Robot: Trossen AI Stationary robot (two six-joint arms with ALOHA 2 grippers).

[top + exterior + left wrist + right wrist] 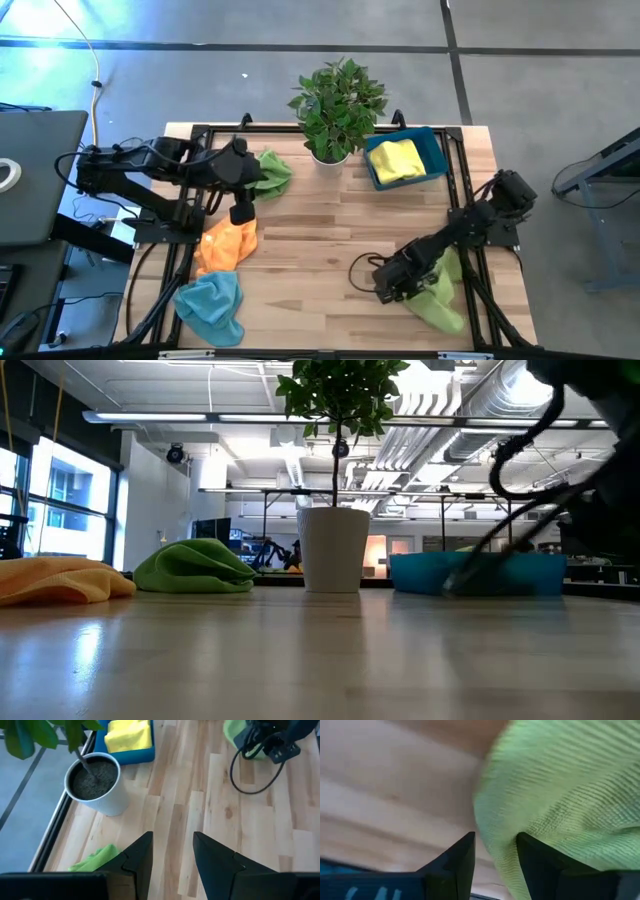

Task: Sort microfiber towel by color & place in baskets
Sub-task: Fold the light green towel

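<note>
My right gripper point(495, 855) is open and low over the table's near right part point(398, 288), at the edge of a light green towel point(442, 295) that lies crumpled there. My left gripper point(172, 855) is open and holds nothing, above the table beside a green towel point(272, 172) that lies by the plant pot. An orange towel point(225, 245) and a blue towel point(210, 305) lie at the near left. The teal-blue basket point(437, 150) at the far right holds a yellow towel point(395, 160). My right gripper comes at the light green towel's edge point(492, 820) slanting down from above, and the cloth shows in the gap by one finger point(535, 862). Whether the fingers touch it I cannot tell.
A white pot point(330, 152) with a leafy plant stands at the far middle, between the green towel and the basket. A dark metal frame point(200, 130) runs along the table's edges. Bare wood point(320, 240) lies in the middle, between the arms.
</note>
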